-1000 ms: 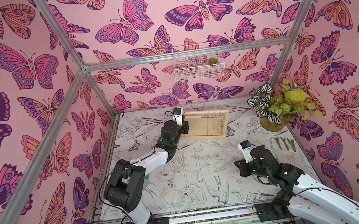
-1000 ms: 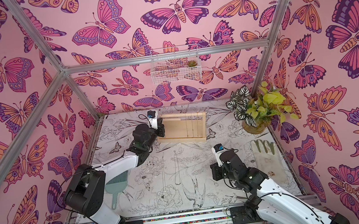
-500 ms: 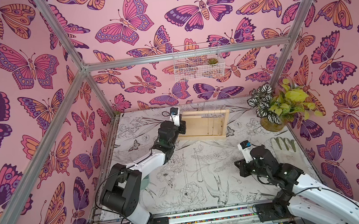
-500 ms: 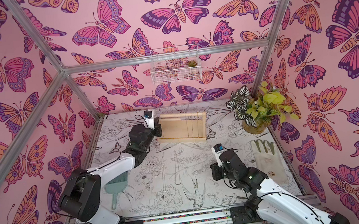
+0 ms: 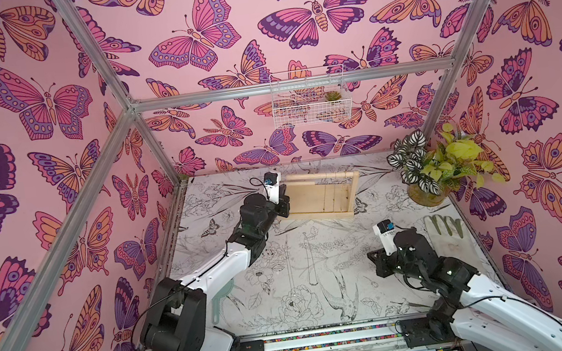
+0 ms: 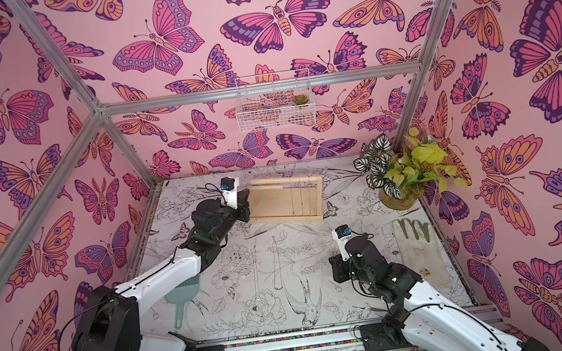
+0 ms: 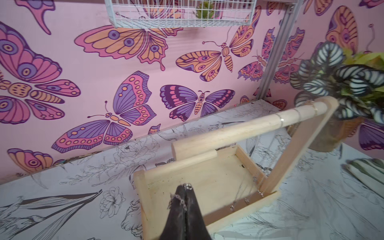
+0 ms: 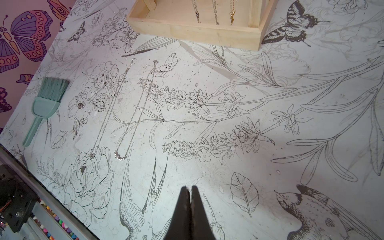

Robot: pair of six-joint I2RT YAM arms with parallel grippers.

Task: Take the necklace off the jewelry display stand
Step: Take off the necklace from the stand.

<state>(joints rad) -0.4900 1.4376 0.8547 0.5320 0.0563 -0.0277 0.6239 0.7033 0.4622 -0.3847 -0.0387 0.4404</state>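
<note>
left gripper [image 7: 185, 189] clenched, seemingly pinching necklace [image 7: 178, 200] | jewelry display stand [image 7: 199, 174] just ahead | right gripper [image 8: 189, 190] clenched, empty

Pink butterfly walls [image 5: 159, 89], aluminium framing [image 5: 190, 99], botanical-sketch tabletop [image 5: 318, 252].

Pink on the walls [image 5: 217, 27], printed with large butterflies in purple, magenta and orange. White on the bench [image 5: 300, 254], covered with black line drawings of flowers, birds and butterflies. Pale unpainted wood for the jewelry display stand [image 5: 315, 197]. Silver links on the necklace [image 7: 177, 199], against the matt black left gripper [image 7: 184, 187]. White for the wire basket [image 5: 312, 114]. Yellow-green leaves and dark, white-striped leaves on the plant [image 5: 452, 159]. Mint green for the brush [image 8: 45, 99]. Off-white with green fingers for the glove [image 5: 443, 236].
</note>
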